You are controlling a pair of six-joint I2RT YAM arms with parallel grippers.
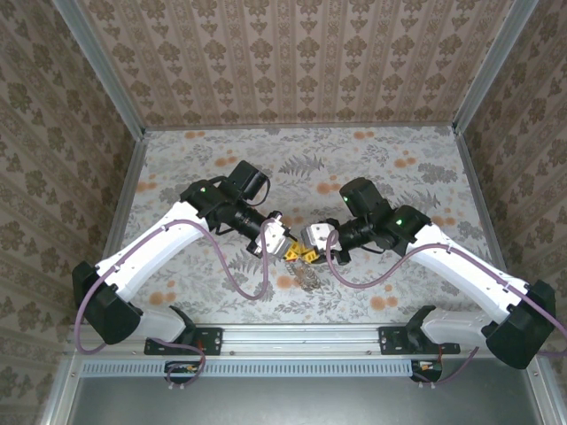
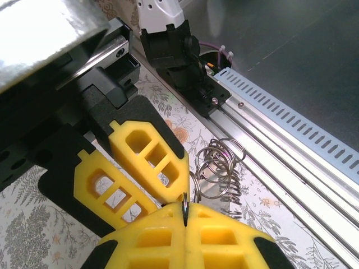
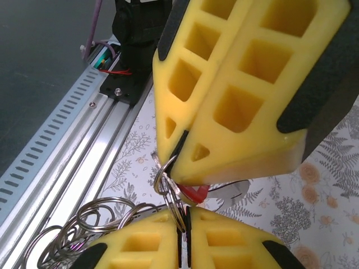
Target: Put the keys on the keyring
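The left gripper [image 2: 184, 212] and right gripper [image 3: 182, 219] meet tip to tip, the left with fingers pressed together, the right with fingers still slightly apart and closing, on the keyring [image 3: 170, 195] from opposite sides, while the red key [image 3: 194, 194] sits against it between them, blade crosswise, possibly already threaded.

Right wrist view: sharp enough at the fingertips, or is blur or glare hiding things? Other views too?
Right wrist: sharp and evenly lit; keyring and red key head read clearly, loose rings show glints. Left wrist: housing at top left is a bright blur, rings sharp. Top external: even light, soft shadows, small parts too tiny to resolve.
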